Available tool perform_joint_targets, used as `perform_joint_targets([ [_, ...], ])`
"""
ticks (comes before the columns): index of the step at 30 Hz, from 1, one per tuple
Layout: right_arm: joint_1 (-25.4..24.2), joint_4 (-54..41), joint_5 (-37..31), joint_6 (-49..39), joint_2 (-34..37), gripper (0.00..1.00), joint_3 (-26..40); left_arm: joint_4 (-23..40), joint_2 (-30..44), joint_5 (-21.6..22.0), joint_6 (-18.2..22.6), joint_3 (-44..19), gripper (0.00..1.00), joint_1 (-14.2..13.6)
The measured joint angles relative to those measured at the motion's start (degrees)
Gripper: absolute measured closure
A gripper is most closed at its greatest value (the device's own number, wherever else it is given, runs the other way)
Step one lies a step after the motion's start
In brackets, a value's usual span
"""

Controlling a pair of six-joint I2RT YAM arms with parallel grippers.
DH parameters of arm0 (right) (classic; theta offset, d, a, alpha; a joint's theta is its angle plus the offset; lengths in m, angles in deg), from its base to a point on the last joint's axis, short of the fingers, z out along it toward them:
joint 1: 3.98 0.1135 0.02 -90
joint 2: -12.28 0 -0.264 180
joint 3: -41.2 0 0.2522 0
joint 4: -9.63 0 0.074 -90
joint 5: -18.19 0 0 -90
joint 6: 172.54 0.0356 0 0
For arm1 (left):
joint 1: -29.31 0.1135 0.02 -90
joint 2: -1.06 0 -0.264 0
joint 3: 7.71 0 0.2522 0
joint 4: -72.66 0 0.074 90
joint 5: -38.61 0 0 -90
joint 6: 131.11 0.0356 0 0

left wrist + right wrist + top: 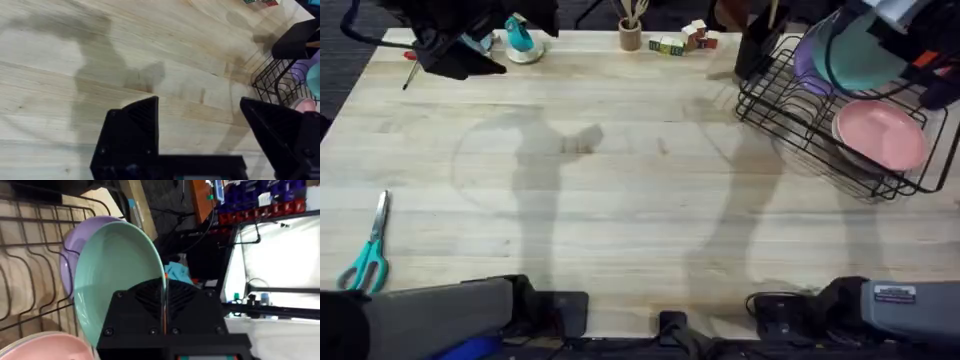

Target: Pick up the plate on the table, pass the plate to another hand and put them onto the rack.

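Observation:
The teal plate (865,55) (115,275) stands on edge over the far end of the black wire rack (790,115) (30,280). My right gripper (915,45) (163,287) is shut on its rim from above. A purple plate (75,245) stands just behind it in the rack. A pink plate (880,135) (45,347) leans in the rack's nearer end. My left gripper (197,102) is open with nothing between its fingers, high over the bare table. The left arm (460,40) is a dark blur at the far left.
Teal-handled scissors (365,260) lie at the table's near left edge. Along the far edge are a small dish with a teal object (520,40), a cup of sticks (631,35), coloured blocks (682,40) and a black holder (760,45). The rack (280,85) stands at the far right.

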Motion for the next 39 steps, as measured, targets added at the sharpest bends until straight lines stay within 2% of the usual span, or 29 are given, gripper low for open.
perform_joint_targets([
  [9,0.0,3.34,0.17,-2.21,1.91,0.973,0.0,-0.02,0.0,0.0,-0.02,0.0,0.007,0.0],
  [20,0.08,-1.75,0.26,-2.46,2.96,0.973,0.0,-0.11,0.01,0.0,-0.01,0.01,0.007,0.0],
  [27,0.8,-1.52,0.33,-2.63,4.61,0.968,0.0,-0.11,0.0,0.0,0.0,0.02,0.007,0.0],
  [32,1.66,-1.08,0.28,-2.61,4.61,0.917,0.0,-0.11,0.0,0.0,0.0,0.0,0.007,0.0],
  [34,1.91,-0.36,0.27,-2.62,4.69,0.838,0.0,-0.11,0.01,0.0,0.0,0.0,0.007,0.0],
  [35,2.07,-0.11,0.26,-2.69,4.7,0.758,0.0,-0.11,0.0,0.0,0.0,0.0,0.007,0.0],
  [36,2.2,0.03,0.26,-2.55,4.7,0.657,0.0,-0.11,0.0,0.0,0.0,0.0,0.007,0.0],
  [39,2.86,0.44,0.22,-2.81,4.7,0.219,0.0,-0.11,0.0,0.0,0.0,0.0,0.007,0.0],
])
